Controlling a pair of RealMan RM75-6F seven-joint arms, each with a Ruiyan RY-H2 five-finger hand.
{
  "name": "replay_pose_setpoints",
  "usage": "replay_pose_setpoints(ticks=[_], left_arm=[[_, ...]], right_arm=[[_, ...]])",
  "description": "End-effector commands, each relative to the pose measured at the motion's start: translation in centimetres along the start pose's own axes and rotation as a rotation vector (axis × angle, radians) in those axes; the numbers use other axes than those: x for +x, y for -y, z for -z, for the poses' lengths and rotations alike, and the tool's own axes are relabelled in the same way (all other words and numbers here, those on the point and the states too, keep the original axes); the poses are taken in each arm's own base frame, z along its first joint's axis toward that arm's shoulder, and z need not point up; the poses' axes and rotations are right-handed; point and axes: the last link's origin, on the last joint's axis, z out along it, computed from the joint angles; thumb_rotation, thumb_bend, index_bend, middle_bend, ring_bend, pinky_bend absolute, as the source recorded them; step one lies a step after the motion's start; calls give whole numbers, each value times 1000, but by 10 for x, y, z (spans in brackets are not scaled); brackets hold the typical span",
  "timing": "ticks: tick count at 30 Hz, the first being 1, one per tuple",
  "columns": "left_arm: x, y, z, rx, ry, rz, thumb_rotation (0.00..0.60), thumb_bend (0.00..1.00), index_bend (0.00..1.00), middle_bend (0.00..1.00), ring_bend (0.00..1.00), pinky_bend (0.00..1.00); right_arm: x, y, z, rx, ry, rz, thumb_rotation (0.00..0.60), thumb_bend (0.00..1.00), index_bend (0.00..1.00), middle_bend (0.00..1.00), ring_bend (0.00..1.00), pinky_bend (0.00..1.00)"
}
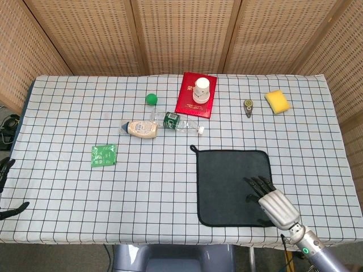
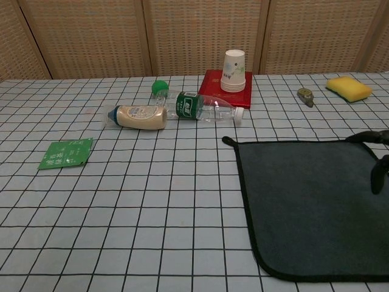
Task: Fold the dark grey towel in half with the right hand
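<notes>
Bottles [image 1: 161, 125] beyond towel [image 1: 229, 181]; path clear.

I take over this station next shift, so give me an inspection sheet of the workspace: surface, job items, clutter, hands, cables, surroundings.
Surface: table under a white checked cloth.
Job's things: dark grey towel lies flat and unfolded near the front edge, its loop at the far left corner.
Clutter: green ball, two lying bottles, green packet, red book bearing paper cups, yellow sponge, small tool.
Hands: right hand over the towel's near right part, fingers spread, holding nothing; left hand at the left edge, barely visible.
Cables: some on the floor at left.
Surroundings: woven screen panels behind.
</notes>
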Motion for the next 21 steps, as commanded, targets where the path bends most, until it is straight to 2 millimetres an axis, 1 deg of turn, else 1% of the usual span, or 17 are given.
replay_pose_setpoints(ticks=[1,5,9,13,21], left_arm=[[-1,0,-2,5,5,-2,600,0,0,0,0,0],[-4,0,-3,7,14,-5,600,0,0,0,0,0],[-5,0,-3,8,16,-6,600,0,0,0,0,0],[-5,-1,-3,7,18,-8,600,0,0,0,0,0],[-6,-1,-2,6,21,-9,600,0,0,0,0,0]], right_arm=[[-18,12,-16,18,44,7,600,276,434,0,0,0],[-37,19,-24,20,96,30,600,320,446,0,0,0],[-48,21,-26,21,128,61,600,376,471,0,0,0],[-53,24,-27,27,137,75,600,407,489,0,0,0],[-57,32,-30,47,138,83,600,411,511,0,0,0]])
